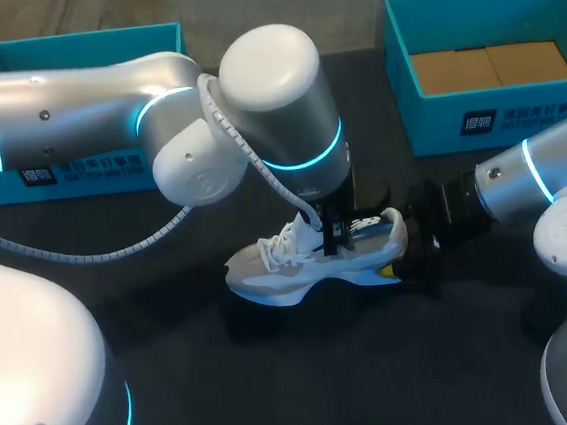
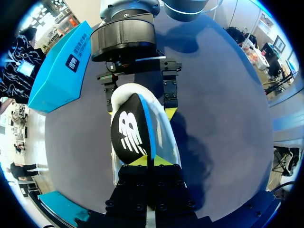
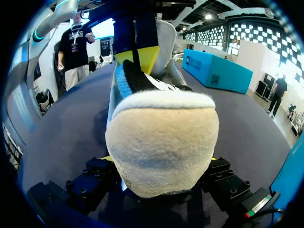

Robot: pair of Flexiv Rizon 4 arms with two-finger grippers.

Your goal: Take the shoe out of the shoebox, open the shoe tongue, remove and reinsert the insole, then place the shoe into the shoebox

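Pinching insole [image 2: 130,133] partway out of unboxed shoe [image 1: 299,266] with left gripper [image 2: 152,161], clamping heel [image 3: 161,142] with right gripper [image 2: 141,111]; waiting on insole reseating, then returning to far-right shoebox [image 1: 535,113]

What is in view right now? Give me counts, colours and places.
shoe: 1, white and grey, on its sole mid-table.
insole: 1, black with a blue edge, standing up out of the shoe; it looks like the insole rather than the tongue.
left shoebox: 1, teal, far left, partly behind the left arm.
right shoebox: 1, teal, far right, open.
cardboard: 1, brown, lining the right shoebox.
table: 1, dark, under everything.
left gripper: 1, yellow-tipped, above the shoe, shut on the insole.
right gripper: 1, yellow-tipped, shut on the shoe's heel.
left arm, right arm: 2, silver with cyan rings.
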